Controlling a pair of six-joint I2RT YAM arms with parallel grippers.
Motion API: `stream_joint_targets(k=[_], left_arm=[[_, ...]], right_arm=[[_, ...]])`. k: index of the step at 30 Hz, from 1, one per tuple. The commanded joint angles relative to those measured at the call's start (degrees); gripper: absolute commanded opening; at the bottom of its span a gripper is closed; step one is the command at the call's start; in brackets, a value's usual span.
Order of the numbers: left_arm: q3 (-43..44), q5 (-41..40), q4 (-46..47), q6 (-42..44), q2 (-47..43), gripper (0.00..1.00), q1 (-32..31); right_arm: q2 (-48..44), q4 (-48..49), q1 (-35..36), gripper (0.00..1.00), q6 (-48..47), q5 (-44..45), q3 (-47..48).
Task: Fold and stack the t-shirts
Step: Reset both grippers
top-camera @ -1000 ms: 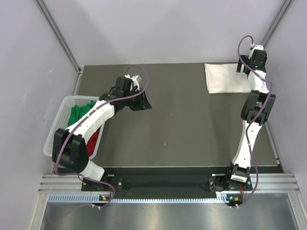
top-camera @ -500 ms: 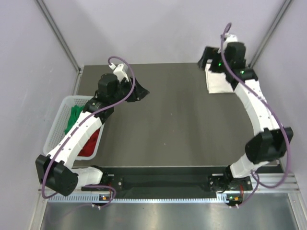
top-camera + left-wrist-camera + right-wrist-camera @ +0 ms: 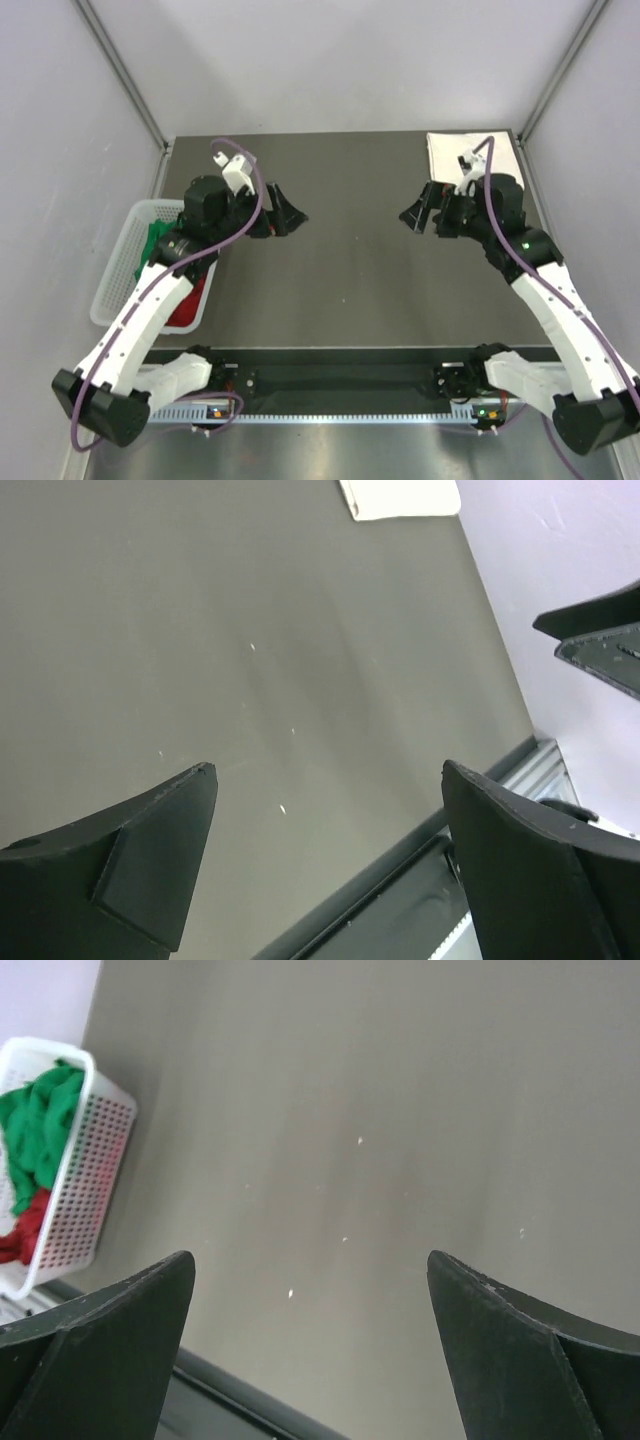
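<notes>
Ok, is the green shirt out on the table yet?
No, the green t-shirt lies bunched inside the white basket, next to the red t-shirt.

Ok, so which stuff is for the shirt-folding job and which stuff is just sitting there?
For the job:
- cream-white t-shirt, lying flat at the far right corner
- green t-shirt, bunched in the basket
- red t-shirt, bunched in the basket beside the green one

Just sitting there:
- white mesh basket, holding those two shirts
- dark table
</notes>
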Motion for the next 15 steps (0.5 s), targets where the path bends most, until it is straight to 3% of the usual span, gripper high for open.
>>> stream_joint_targets(k=[1,15], left_arm=[[-4.2,2.1,1.3,2.4,-6.8,0.99,0.3],[-8.0,4.3,2.0,-0.4,-14.3,0.99,0.3]], right_arm=[[-4.8,1.7,0.6,1.00,3.0,-1.7,-3.4],[-19.1,0.8,0.6,1.00,6.4,3.1,-8.6]])
